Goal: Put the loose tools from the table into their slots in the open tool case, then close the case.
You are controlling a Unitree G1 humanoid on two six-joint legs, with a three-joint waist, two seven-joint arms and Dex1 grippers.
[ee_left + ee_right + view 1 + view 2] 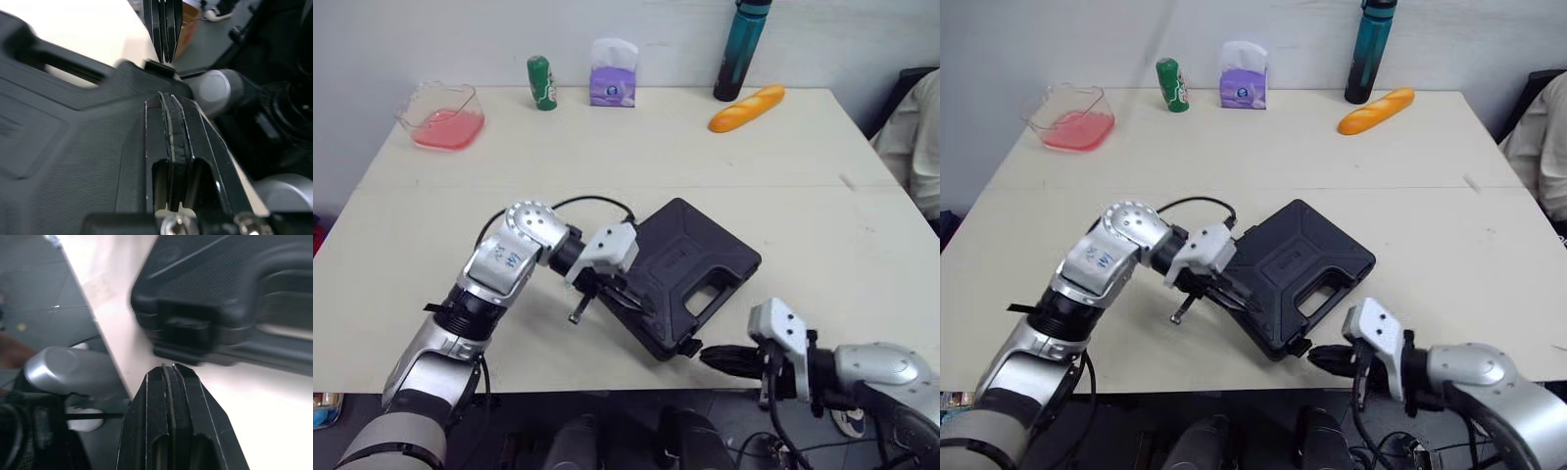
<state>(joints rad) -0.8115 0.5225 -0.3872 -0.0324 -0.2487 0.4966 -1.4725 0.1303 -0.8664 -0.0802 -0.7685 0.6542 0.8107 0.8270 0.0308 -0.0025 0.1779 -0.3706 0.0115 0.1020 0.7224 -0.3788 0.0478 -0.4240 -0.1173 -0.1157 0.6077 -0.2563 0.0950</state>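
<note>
The black tool case (690, 257) lies with its lid down, near the table's front edge, its handle toward the right. My left gripper (625, 292) is shut and moves just above the case; in the left wrist view its fingertips (168, 98) hover over the ribbed lid. My right gripper (707, 355) is shut, just off the case's front corner at the table edge. In the right wrist view its tips (168, 368) point at a latch (188, 328) on the case's side, a small gap away. No loose tool is visible on the table.
Along the table's far side stand a clear tub of pink liquid (440, 117), a green can (541, 82), a purple tissue pack (613, 78), a teal bottle (742, 49) and a bread loaf (746, 108). A person (918, 137) sits at the right edge.
</note>
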